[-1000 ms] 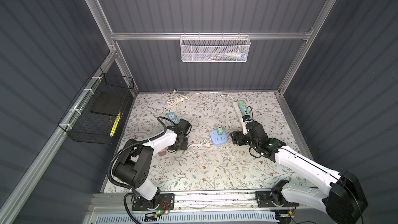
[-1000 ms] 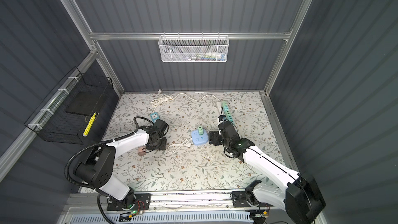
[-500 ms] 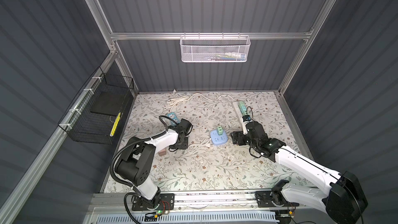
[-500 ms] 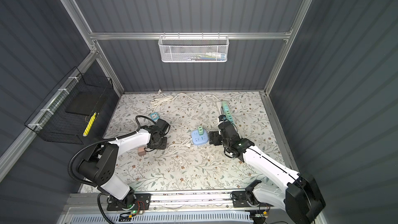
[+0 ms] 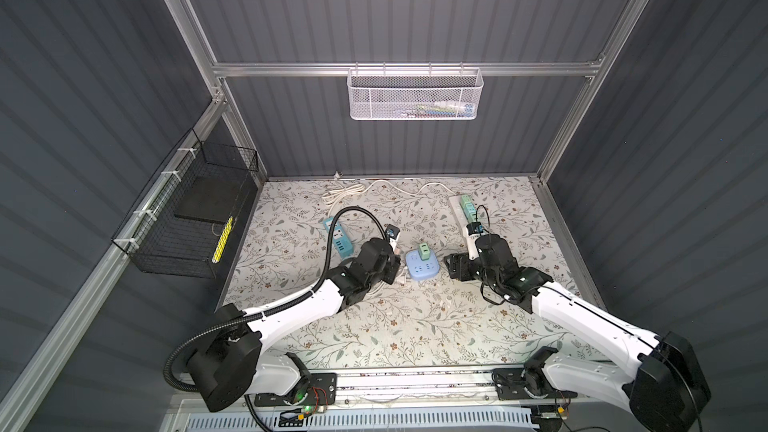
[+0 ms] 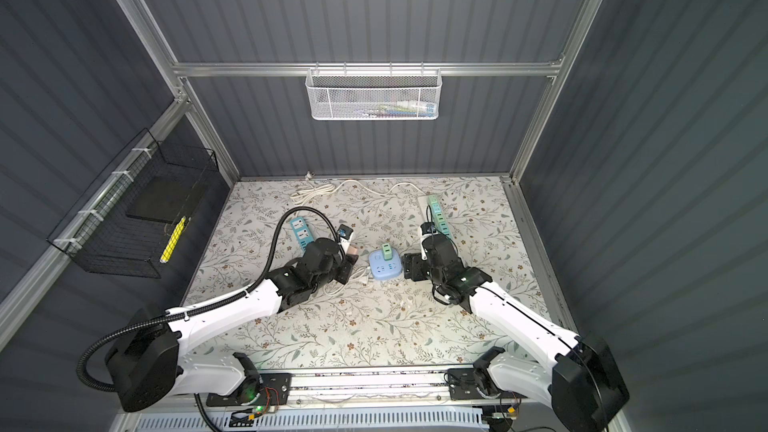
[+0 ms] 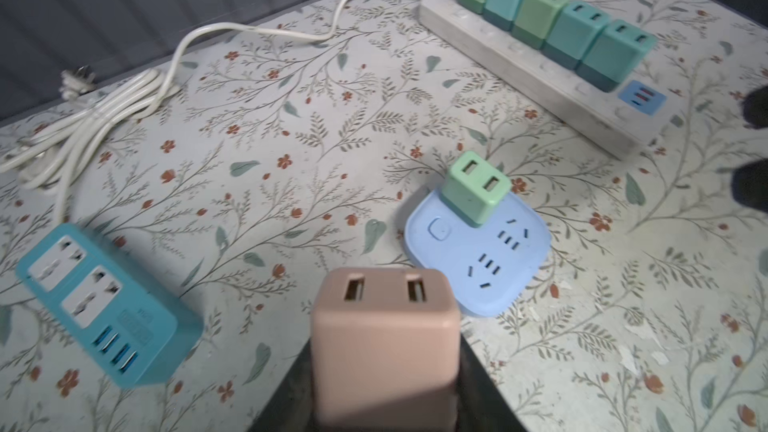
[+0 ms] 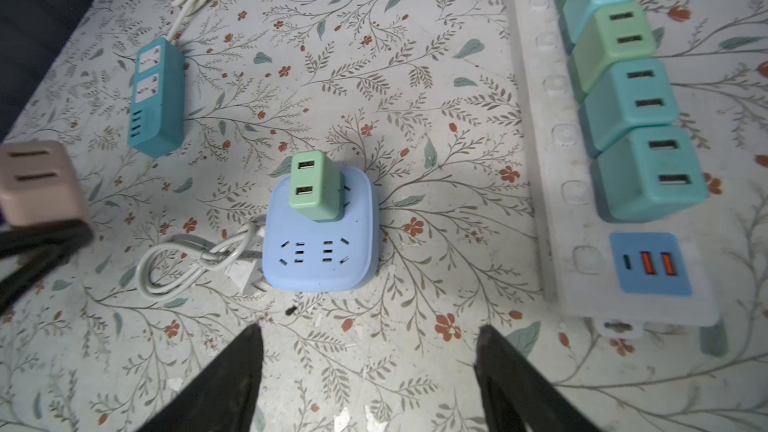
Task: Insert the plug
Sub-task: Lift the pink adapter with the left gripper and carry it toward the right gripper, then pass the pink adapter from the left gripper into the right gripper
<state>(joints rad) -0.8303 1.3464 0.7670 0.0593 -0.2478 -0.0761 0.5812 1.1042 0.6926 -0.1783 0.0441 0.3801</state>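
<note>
Left pincer (image 7: 382, 388), floral tabletop (image 7: 291, 126), grey walls (image 5: 415, 14)

Even overhead light brightens the floral table (image 5: 415, 326); the ribbed walls (image 5: 83, 76) stay dim. Short, soft shadows lie near the table's middle. Both wrist views bulge at their edges, and the pink plug (image 7: 384, 347), nearest the lens, looks soft.
</note>
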